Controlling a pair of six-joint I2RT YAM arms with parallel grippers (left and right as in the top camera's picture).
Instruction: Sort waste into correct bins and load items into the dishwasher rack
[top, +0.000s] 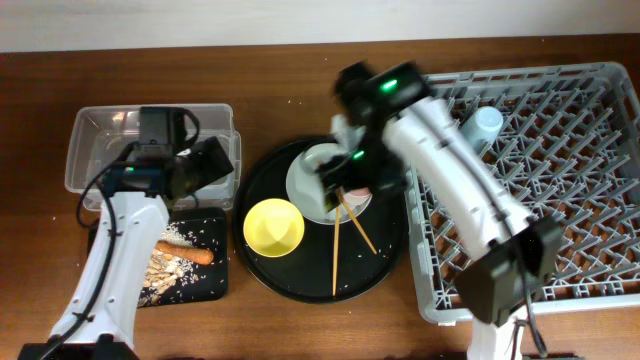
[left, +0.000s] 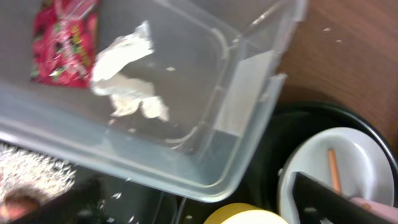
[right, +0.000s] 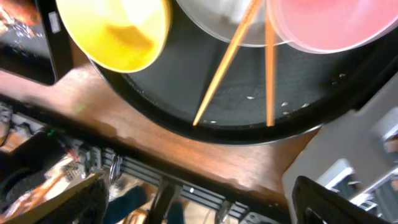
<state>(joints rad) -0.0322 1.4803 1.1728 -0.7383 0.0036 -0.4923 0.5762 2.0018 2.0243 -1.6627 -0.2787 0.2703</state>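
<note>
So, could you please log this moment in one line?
left gripper open over clear tub | right gripper open over round tray | red wrapper, white paper in tub | blue cup in rack | yellow bowl, chopsticks on tray

Robotics lab mock-kitchen: wooden table (top: 300, 70), dishwasher rack (top: 580, 150), clear tub (top: 100, 125)

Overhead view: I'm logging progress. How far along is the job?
Done: wrapper and paper in the tub, scraps and sausage on the black tray, blue cup in the rack. In hand: the right pincer, open, hovers by the pink cup. To load: pink cup, plate, bowl, chopsticks.
</note>
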